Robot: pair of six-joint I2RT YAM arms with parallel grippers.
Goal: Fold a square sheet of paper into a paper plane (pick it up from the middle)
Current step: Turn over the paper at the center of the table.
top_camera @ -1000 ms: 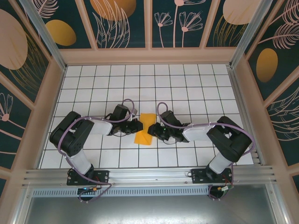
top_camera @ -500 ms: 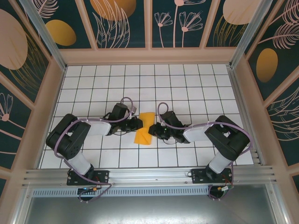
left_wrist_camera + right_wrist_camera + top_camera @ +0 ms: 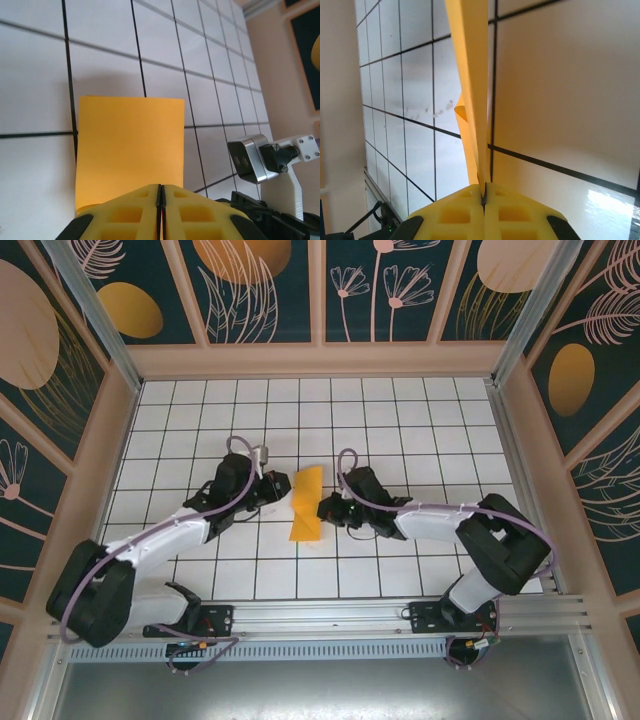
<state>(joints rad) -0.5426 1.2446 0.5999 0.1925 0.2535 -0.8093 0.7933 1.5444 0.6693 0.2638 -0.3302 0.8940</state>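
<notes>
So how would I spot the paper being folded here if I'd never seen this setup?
Find the white gridded table, then its middle between the two arms. The orange-yellow sheet of paper is there, pinched by the right gripper. Unlike the orange ovals printed on the walls, it is a narrow strip over the tiles.

1. White tiled table (image 3: 400, 410), ruled with a black grid.
2. Dark teal wall panels (image 3: 345, 325) printed with orange ovals (image 3: 130, 310) and pale plant outlines, set in a beige frame (image 3: 320, 360).
3. Aluminium rail (image 3: 320, 618) along the near edge.
</notes>
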